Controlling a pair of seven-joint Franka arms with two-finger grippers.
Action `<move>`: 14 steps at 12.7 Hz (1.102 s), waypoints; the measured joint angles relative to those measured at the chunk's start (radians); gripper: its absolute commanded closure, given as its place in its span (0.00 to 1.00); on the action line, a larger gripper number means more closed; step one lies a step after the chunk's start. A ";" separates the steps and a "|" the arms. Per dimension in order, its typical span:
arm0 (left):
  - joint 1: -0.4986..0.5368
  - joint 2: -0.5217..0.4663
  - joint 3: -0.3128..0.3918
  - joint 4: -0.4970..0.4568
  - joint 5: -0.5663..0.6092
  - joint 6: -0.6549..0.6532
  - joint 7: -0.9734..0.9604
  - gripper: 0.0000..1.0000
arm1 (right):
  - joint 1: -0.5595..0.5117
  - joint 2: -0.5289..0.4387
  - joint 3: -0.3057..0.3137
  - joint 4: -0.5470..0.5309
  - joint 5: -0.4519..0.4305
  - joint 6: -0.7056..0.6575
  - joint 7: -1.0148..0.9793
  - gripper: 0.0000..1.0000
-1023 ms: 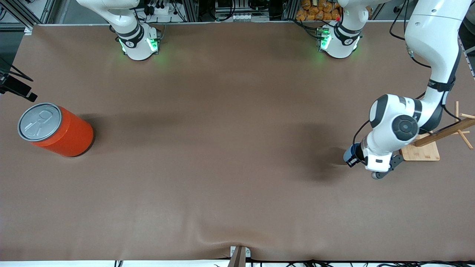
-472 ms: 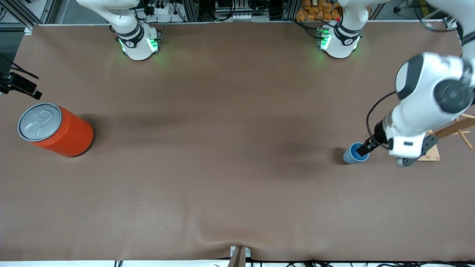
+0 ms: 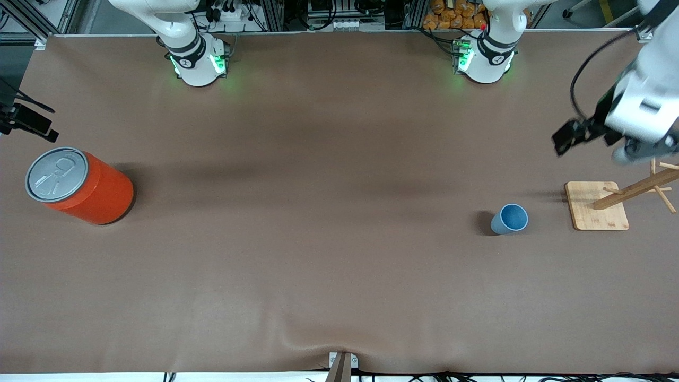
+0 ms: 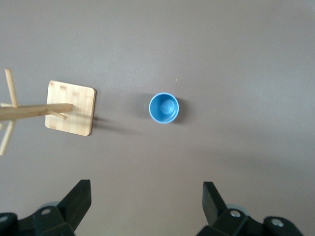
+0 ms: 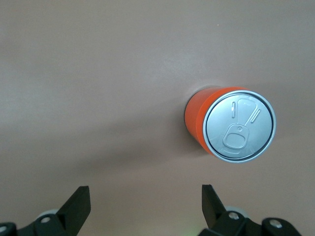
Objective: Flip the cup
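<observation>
The light-blue cup [image 3: 510, 218] stands upright on the brown table, mouth up, its darker blue inside showing. It also shows in the left wrist view [image 4: 164, 108], seen from straight above. My left gripper [image 3: 567, 137] is open and empty, raised high over the table near the left arm's end, well apart from the cup; its jaws stand wide apart in its wrist view [image 4: 146, 196]. My right gripper [image 5: 145, 199] is open and empty, held high beside the orange can; in the front view only a dark part of it [image 3: 29, 126] shows at the edge.
A big orange can [image 3: 79, 187] with a grey pull-tab lid stands at the right arm's end, also in the right wrist view [image 5: 231, 125]. A wooden peg rack on a square base [image 3: 597, 213] stands beside the cup toward the left arm's end, also in the left wrist view [image 4: 70, 107].
My left gripper let go of the cup, then rose and drew away toward the left arm's end. The cup stays upright on the table. The right arm barely moved.
</observation>
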 measured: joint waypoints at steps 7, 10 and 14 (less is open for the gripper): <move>0.105 -0.042 0.004 -0.080 -0.171 0.000 0.071 0.00 | 0.000 0.000 0.000 0.000 -0.010 0.000 -0.043 0.00; 0.104 -0.057 0.001 -0.069 -0.155 0.003 0.075 0.00 | 0.001 0.000 0.000 0.000 -0.019 0.000 -0.075 0.00; 0.101 -0.056 -0.029 -0.059 -0.103 0.006 0.086 0.00 | 0.001 0.000 -0.001 0.000 -0.020 0.000 -0.079 0.00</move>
